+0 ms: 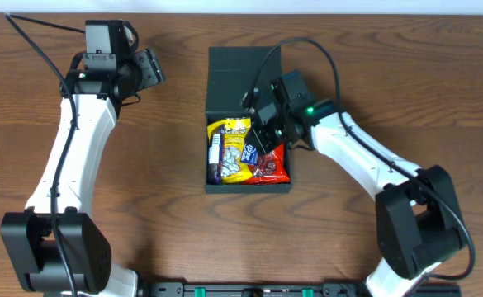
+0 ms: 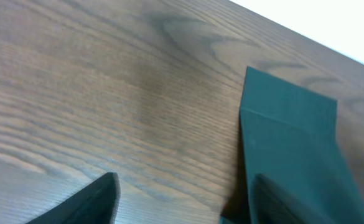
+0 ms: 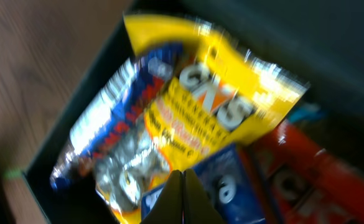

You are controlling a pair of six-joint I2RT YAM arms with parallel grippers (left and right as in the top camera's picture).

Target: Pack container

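The container (image 1: 249,188) sits open at the middle of the table (image 1: 406,74), its lid flap laid back, holding a yellow packet (image 1: 236,153) and a red packet (image 1: 276,167). The right gripper (image 3: 182,177) hangs over these packets, jaws pressed together with nothing visible between them. The left gripper (image 1: 150,70) hovers well apart to the left, jaws spread wide.

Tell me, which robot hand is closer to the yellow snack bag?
Right. The right gripper hangs over the container beside the yellow snack bag; the left gripper is far off over the table.
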